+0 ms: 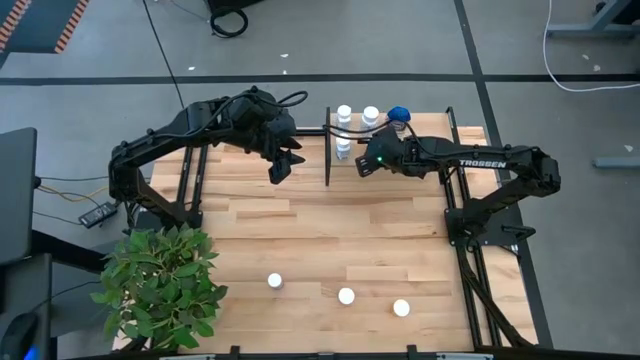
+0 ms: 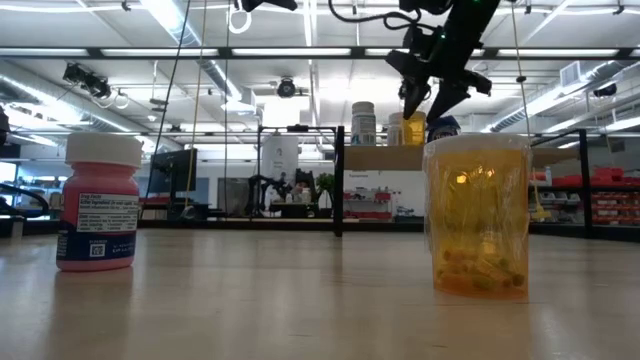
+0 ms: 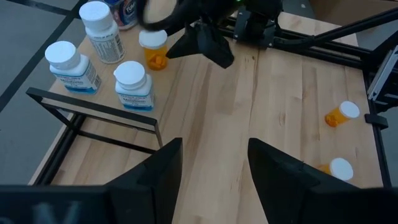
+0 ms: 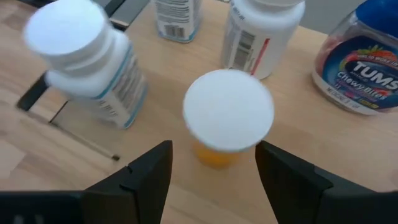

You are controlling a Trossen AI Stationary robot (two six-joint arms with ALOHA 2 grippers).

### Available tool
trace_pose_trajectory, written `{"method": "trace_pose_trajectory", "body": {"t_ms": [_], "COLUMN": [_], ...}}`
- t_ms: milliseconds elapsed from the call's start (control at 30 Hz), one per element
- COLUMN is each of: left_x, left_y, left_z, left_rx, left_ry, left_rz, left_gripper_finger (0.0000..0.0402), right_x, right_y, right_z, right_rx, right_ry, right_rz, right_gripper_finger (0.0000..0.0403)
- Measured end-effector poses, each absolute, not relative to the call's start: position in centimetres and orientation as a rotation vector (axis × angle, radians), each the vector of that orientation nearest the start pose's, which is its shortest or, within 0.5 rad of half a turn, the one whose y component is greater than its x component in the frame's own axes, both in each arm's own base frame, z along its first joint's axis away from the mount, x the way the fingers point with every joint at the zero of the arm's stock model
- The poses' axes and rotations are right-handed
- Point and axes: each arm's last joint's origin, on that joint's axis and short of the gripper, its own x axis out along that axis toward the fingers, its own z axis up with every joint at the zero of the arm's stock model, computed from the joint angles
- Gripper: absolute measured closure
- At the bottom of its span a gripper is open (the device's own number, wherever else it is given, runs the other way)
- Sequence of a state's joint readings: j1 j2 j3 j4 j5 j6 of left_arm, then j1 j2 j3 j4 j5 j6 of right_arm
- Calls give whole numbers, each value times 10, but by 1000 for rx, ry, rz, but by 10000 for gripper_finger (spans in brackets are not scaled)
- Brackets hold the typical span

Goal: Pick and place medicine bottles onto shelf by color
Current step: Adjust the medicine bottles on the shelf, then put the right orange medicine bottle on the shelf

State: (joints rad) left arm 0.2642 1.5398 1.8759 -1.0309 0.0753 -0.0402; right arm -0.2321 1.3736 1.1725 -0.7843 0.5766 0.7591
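At the bottom of the high view three white-capped medicine bottles stand in a loose row on the table: one at lower centre-left, one at lower centre, one to its right. A green leafy plant fills the lower left corner of that view. The low view shows two of these bottles close up: a pink-bodied bottle with a white cap and a printed label at the left, and a translucent orange bottle at the right of centre, standing upright.

Farther back, at the top centre of the high view, is the shelf, a light-wood panel edged by thin black rails. On it stand three white bottles with white caps, seen in the left wrist view at upper left: one, another and a taller one, each with a pale label. Beside them is a small orange bottle with a round white cap, and at the shelf's far edge a squat blue bottle with a colourful label.

The right gripper hangs just above the orange bottle on the shelf, its fingers spread apart on either side of the cap, not gripping it. The left gripper hovers over bare table to the left of the shelf, fingers parted and holding nothing.
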Motion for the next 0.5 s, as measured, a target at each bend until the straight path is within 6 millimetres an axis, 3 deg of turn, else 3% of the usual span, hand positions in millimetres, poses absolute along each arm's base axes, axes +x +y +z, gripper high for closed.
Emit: {"method": "trace_pose_trajectory", "body": {"t_ms": [300,500], "left_x": [288,288], "left_y": [76,76], "left_z": [443,443], "left_rx": [-142,-143], "left_ry": [683,682], "left_rz": [190,191], "left_gripper_finger": [210,210], "right_x": [247,227], "right_y": [-56,-29], "right_z": [305,307], "right_rx": [546,656], "right_ry": [661,759], "right_rz": [-1033,-1001], "right_gripper_finger": [166,166]}}
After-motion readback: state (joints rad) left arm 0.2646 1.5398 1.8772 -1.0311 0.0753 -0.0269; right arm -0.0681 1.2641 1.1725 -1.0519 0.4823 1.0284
